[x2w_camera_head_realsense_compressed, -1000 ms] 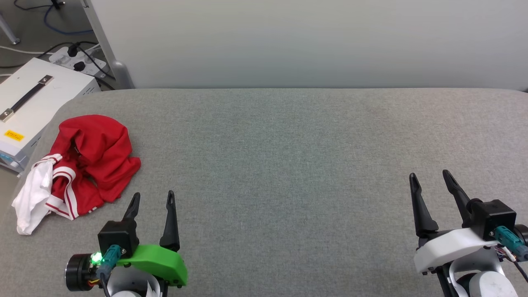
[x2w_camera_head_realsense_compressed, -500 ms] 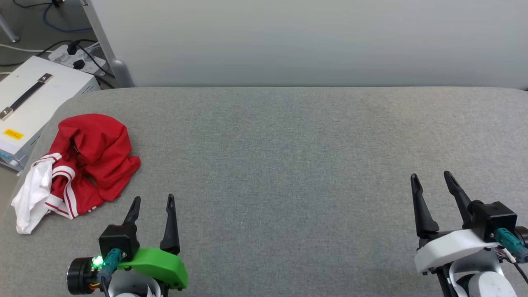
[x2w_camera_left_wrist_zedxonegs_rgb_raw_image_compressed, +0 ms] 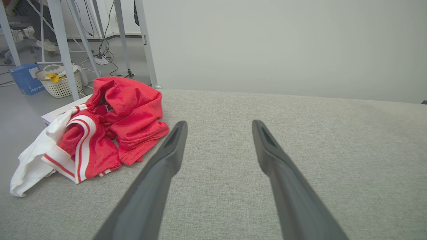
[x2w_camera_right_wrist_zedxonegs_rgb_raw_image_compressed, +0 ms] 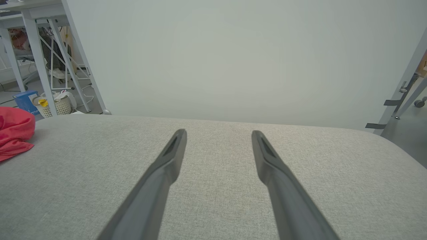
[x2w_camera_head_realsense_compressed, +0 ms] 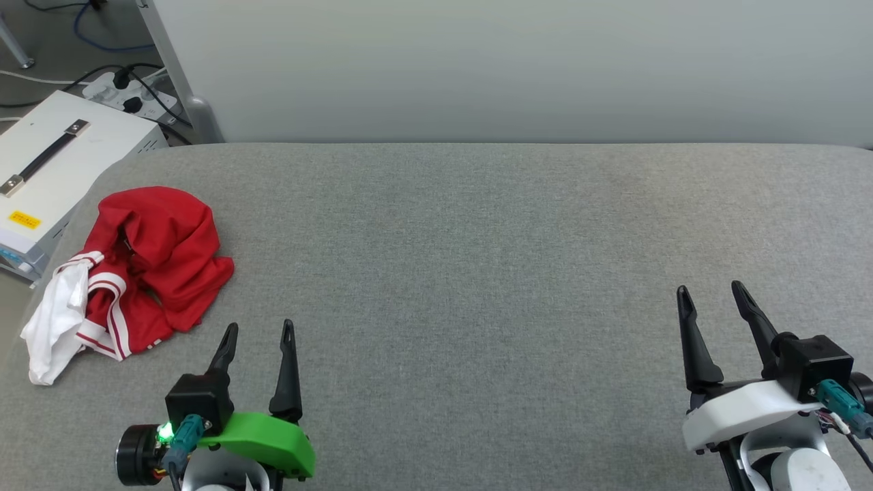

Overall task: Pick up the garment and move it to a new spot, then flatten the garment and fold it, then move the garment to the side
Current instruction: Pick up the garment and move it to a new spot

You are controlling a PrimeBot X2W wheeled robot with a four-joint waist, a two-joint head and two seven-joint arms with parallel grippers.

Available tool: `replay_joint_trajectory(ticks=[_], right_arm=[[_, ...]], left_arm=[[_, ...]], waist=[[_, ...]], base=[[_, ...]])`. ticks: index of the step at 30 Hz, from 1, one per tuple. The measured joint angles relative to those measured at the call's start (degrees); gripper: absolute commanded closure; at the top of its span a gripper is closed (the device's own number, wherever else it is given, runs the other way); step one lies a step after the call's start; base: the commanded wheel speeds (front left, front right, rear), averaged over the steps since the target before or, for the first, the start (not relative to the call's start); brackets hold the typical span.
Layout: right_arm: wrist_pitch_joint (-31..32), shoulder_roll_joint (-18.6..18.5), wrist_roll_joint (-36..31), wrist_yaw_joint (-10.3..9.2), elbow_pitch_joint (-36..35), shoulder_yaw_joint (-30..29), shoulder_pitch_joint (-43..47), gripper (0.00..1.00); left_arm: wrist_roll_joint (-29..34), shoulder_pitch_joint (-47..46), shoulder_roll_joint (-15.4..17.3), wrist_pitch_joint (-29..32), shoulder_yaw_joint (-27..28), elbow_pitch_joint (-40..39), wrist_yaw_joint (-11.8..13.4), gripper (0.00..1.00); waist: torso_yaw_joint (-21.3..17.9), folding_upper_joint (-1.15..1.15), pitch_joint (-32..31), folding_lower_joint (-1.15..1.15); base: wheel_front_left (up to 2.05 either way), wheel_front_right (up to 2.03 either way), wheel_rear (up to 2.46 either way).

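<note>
The garment (x2w_camera_head_realsense_compressed: pixel 146 266) lies crumpled at the left end of the grey padded table (x2w_camera_head_realsense_compressed: pixel 477 273), red with a white sleeve and striped trim trailing toward the table's edge. In the left wrist view the garment (x2w_camera_left_wrist_zedxonegs_rgb_raw_image_compressed: pixel 113 126) sits ahead and to the left of the fingers. My left gripper (x2w_camera_head_realsense_compressed: pixel 259 329) hovers open just in front of and to the right of the heap, apart from it, with nothing between its fingers. My right gripper (x2w_camera_head_realsense_compressed: pixel 709 290) stands open and empty far off at the lower right. The right wrist view catches a red corner of the garment (x2w_camera_right_wrist_zedxonegs_rgb_raw_image_compressed: pixel 13 133) at its left edge.
A white case with a black handle (x2w_camera_head_realsense_compressed: pixel 54 164) stands on the floor beside the table's left end, with a power strip and cables (x2w_camera_head_realsense_compressed: pixel 129 95) behind it. A pale wall panel (x2w_camera_head_realsense_compressed: pixel 511 68) runs along the table's far edge. A wicker basket (x2w_camera_left_wrist_zedxonegs_rgb_raw_image_compressed: pixel 60 81) sits on the floor.
My left gripper has barely moved. The garment and the right gripper have stayed put.
</note>
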Motion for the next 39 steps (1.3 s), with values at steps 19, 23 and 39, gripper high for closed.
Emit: replay_joint_trajectory(ticks=[19,23,39], right_arm=[[-2.67,0.00,-0.03,0.00,1.27,0.12,-0.08,0.00],[-3.16,-0.01,-0.03,0.00,1.45,0.87,-0.08,0.00],[-5.03,0.02,1.54,0.00,1.53,3.34,-0.06,0.00]], left_arm=[[-0.03,-0.03,-0.01,-2.65,-0.96,1.09,-0.42,0.00],[-0.03,-0.05,-0.02,-3.19,-0.84,1.30,-0.32,0.00],[-0.66,-0.01,-0.04,-5.11,0.59,2.22,-0.18,0.00]], waist=[[2.26,0.00,0.56,0.00],[3.95,0.00,0.64,0.00],[15.56,0.00,0.43,0.00]], base=[[0.00,0.00,0.00],[0.00,0.00,0.00],[0.00,0.00,0.00]])
